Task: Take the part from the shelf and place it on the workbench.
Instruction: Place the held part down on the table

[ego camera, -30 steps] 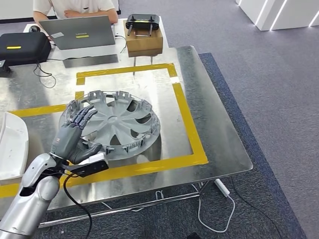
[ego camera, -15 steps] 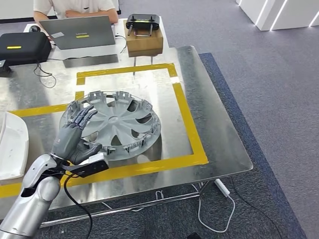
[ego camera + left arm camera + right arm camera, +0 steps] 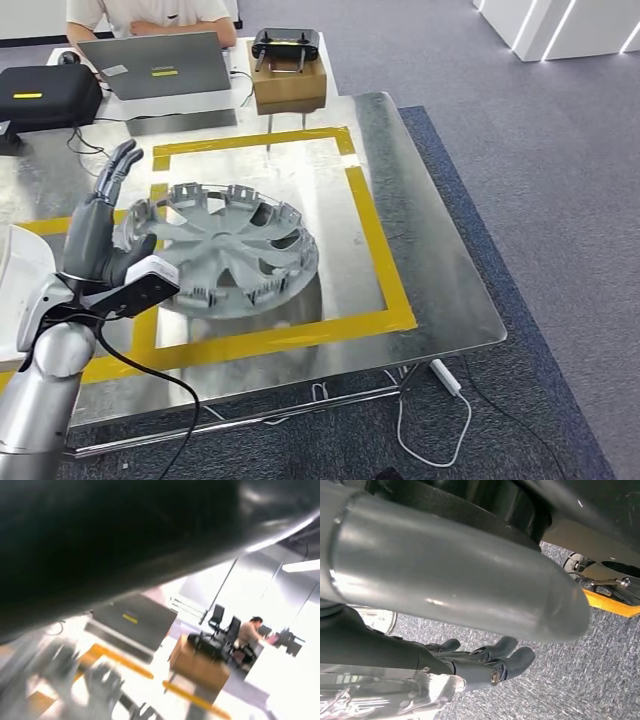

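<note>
The part, a grey wheel cover (image 3: 226,245), is coming down inner side up onto the metal workbench (image 3: 430,270), inside the yellow tape frame (image 3: 377,250). My left hand (image 3: 98,225) hovers just left of its rim with the fingers spread and straight, holding nothing and apart from the cover. The left wrist view is blurred; it shows the laptop (image 3: 132,620) and the cardboard box (image 3: 198,662) past a dark mass. My right hand (image 3: 486,662) hangs at my side over grey carpet, its fingers loosely extended with nothing in them.
A white moulded part (image 3: 19,290) lies at the bench's left edge, close to my left forearm. At the back stand a black case (image 3: 45,95), a laptop (image 3: 155,65) with a person (image 3: 151,15) behind it, and a cardboard box (image 3: 290,85) carrying a black controller.
My left hand has come off the wheel cover's rim, rising and moving left and back with its fingers opening out. The cover is coming down onto the bench.
</note>
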Available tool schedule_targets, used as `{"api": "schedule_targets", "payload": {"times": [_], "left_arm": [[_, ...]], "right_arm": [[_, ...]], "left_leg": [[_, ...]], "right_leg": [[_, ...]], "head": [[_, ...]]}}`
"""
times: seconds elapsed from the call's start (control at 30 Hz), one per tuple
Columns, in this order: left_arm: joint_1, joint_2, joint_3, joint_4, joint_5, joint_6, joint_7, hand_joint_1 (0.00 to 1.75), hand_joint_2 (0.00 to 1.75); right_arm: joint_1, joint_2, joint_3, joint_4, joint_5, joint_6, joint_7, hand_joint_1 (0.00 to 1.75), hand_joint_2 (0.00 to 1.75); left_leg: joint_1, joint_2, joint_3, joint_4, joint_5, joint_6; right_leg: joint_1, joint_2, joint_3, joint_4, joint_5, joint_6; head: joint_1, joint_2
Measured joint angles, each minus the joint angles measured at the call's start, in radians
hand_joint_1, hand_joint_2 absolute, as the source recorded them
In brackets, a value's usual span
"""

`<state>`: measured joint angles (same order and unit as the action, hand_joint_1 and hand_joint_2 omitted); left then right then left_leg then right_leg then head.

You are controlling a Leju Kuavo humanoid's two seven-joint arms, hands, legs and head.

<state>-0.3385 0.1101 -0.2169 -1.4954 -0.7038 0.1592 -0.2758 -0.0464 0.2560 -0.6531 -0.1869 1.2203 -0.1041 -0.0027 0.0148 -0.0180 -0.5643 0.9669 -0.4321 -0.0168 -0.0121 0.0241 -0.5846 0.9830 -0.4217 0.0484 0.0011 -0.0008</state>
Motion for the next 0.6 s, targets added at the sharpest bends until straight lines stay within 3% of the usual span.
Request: {"api": "schedule_targets", "payload": {"times": [0.27, 0.6], "left_arm": [[-0.011, 0.002, 0.057, -0.053, 0.047, 0.003, -0.005, 0.00, 0.00], [-0.010, 0.002, 0.067, -0.061, 0.050, -0.001, -0.006, 0.00, 0.00]], "right_arm": [[0.001, 0.000, 0.000, 0.000, 0.000, -0.001, 0.000, 0.00, 0.00], [0.000, 0.000, 0.000, 0.000, 0.000, -0.002, 0.000, 0.00, 0.00]], "left_leg": [[0.000, 0.000, 0.000, 0.000, 0.000, 0.000], [0.000, 0.000, 0.000, 0.000, 0.000, 0.000]], "right_leg": [[0.000, 0.000, 0.000, 0.000, 0.000, 0.000], [0.000, 0.000, 0.000, 0.001, 0.000, 0.000]], "head": [[0.000, 0.000], [0.000, 0.000]]}}
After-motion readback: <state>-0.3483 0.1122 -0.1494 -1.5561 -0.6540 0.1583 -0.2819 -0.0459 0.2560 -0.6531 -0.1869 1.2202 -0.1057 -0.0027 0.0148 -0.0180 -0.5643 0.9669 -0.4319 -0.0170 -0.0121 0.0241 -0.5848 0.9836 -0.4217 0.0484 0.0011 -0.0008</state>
